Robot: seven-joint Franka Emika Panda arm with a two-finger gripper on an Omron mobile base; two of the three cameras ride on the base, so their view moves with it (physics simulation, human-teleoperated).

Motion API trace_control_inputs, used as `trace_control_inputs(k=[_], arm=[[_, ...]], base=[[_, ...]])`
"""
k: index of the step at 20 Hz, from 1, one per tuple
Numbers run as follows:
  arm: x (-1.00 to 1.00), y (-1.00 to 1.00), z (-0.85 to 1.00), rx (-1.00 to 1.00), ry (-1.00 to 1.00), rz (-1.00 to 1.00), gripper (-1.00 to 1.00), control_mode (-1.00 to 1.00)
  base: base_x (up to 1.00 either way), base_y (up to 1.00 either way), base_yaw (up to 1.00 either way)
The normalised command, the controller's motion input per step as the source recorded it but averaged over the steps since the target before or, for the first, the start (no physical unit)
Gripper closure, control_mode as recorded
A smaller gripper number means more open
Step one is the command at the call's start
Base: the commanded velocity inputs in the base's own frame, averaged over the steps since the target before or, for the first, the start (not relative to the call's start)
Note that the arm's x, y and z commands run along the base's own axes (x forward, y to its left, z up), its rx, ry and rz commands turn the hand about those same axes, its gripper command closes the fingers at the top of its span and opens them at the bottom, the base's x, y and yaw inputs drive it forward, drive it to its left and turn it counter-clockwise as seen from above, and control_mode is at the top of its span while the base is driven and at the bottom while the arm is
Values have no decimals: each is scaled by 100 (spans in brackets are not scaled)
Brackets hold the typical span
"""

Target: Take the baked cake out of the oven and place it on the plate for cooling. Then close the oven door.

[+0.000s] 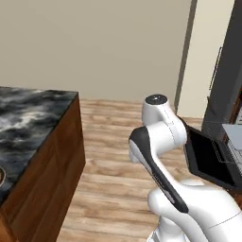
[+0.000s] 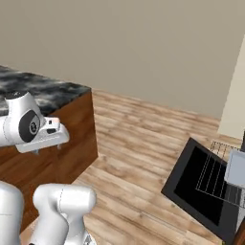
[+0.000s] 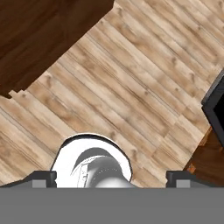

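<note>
Right now the gripper is empty, and its two dark fingers are spread wide apart. It points down at the wood floor, with nothing between the fingers. In the right base view the hand sits folded in close to the robot, up by the brown side of the island counter.

Next to the robot's right, the oven door hangs open and lies nearly flat, with its dark glass facing up. Just past it a wire rack sticks out of the oven, and a pale grey tray rests on the rack. I cannot see the baked cake in these pictures; it is probably already on the plate on the island counter.

I think the step now is to reach over to the oven. To do it well, the arm should swing toward the open door and push it shut. It does not need to grasp anything, as only the door is left to close.

Farther off on the marble top, a round dark edge peeks in at the left side; it might be the plate, but I cannot tell.
</note>
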Motion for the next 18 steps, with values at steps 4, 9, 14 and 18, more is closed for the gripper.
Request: trace_control_inputs(k=[4, 9, 14, 18], arm=[[0, 0, 0, 0, 0, 0, -100, 100], [0, 0, 0, 0, 0, 0, -100, 100], [0, 0, 0, 0, 0, 0, -100, 100], [0, 0, 0, 0, 0, 0, -100, 100]], base=[[47, -63, -49], [74, -50, -36], [44, -57, -35], [0, -71, -43]])
